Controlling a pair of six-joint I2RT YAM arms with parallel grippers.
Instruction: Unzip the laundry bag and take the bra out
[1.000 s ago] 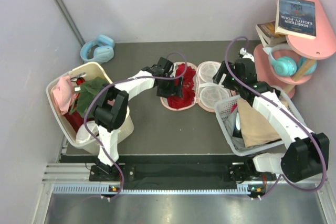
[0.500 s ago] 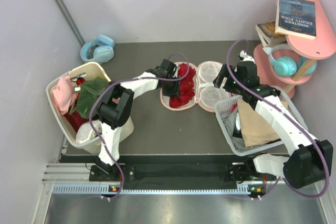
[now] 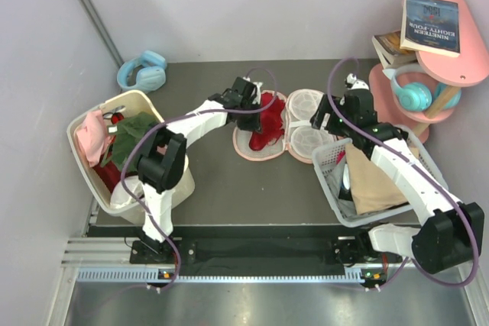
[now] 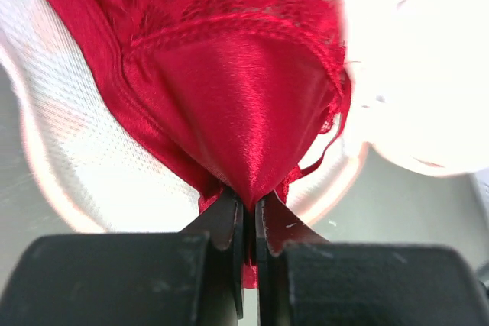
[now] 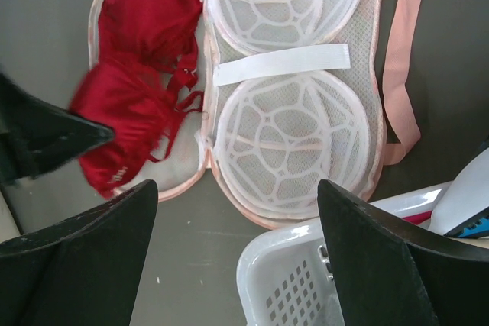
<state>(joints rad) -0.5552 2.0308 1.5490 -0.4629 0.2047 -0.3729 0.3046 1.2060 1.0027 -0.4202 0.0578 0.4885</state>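
Two halves of the laundry bag (image 5: 290, 135) lie open and flat on the table (image 3: 214, 181), so I judge the unzipping is done. The bra (image 5: 141, 36) sits in the left half. Its nearer cup is drawn up off the pale mesh, because the left gripper (image 4: 248, 208) has its fingers pressed together on a fold of the red fabric. The right gripper (image 5: 235, 188) hangs over the right edge of the right half, fingers wide apart with nothing between them, perhaps to hold the bag down. I cannot tell whether the far cup or the straps catch on the bag. White glare washes out the right side of the left wrist view, and the white basket (image 5: 290, 280) is cut off in the right wrist view.
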